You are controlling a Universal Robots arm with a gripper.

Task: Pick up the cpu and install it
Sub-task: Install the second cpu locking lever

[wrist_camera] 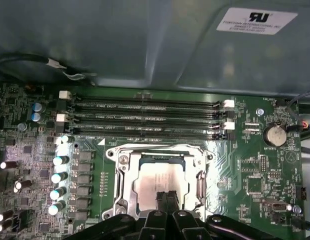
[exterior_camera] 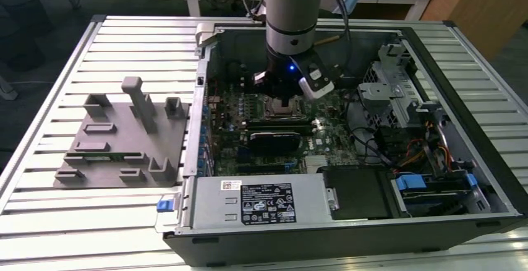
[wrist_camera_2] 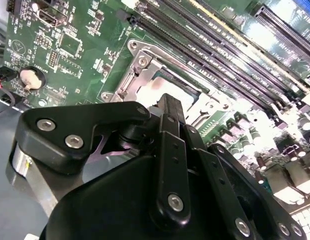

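Observation:
The cpu [wrist_camera: 154, 179], a pale silver square chip, lies flat inside the metal socket frame [wrist_camera: 120, 172] on the green motherboard [wrist_camera: 275, 170]. My gripper [wrist_camera: 166, 196] hangs just over the chip's near edge, its two black fingers pressed together with nothing between them. In the second wrist view the gripper [wrist_camera_2: 167, 100] points down at the same pale cpu [wrist_camera_2: 151, 86] in its socket. In the exterior view the arm reaches down into the open computer case [exterior_camera: 462, 54], and the gripper [exterior_camera: 285, 102] sits over the middle of the board.
Memory slots [wrist_camera: 150, 117] run beside the socket. A row of capacitors [wrist_camera: 59, 175] stands on the socket's other side. In the exterior view a grey tray [exterior_camera: 115, 129] lies left of the case, a power supply [exterior_camera: 256, 202] fills the front and a drive cage [exterior_camera: 396, 91] stands right.

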